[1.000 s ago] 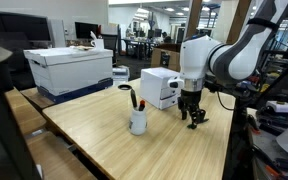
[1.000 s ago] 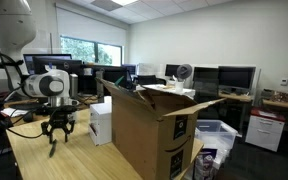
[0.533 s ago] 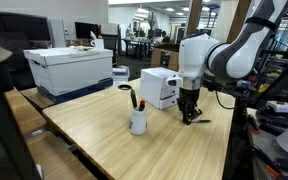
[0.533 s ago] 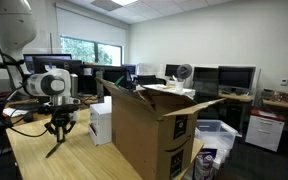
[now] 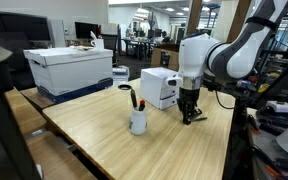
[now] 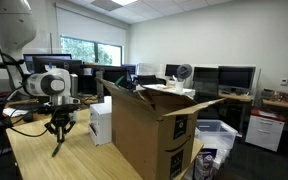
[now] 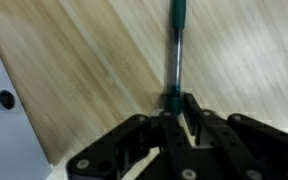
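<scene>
Wood-grained desk [image 7: 84,60] fills the wrist view. At bottom centre, the tool [image 7: 174,108] pinches a green-capped pen [image 7: 173,55] by one end, so the shaft juts free.

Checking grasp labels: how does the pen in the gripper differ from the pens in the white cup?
Grip: the pen is clamped in the gripper; the cup pens stand free in the white cup.
Pose: the pen slants down toward the table; the cup pens stand near upright.
Look: the pen is grey with a green end; the cup pens look dark.
Both are slim.
</scene>
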Robot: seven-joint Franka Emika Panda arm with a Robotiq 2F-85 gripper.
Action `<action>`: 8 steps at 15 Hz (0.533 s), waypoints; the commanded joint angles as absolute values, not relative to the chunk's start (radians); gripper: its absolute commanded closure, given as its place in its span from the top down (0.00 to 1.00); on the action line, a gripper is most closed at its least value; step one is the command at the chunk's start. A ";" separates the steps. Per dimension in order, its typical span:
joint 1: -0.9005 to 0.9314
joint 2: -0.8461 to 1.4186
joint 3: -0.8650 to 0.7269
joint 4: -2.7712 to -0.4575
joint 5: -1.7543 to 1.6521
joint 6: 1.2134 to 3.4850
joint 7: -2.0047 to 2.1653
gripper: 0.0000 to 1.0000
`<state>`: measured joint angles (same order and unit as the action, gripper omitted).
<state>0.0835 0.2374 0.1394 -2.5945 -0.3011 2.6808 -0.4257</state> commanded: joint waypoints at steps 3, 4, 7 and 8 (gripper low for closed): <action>0.096 0.163 0.174 -2.613 -0.256 2.633 -0.412 0.06; 0.100 0.156 0.178 -2.610 -0.257 2.622 -0.409 0.06; 0.111 0.128 0.193 -2.597 -0.240 2.585 -0.414 0.06; 0.114 0.116 0.201 -2.591 -0.225 2.575 -0.424 0.06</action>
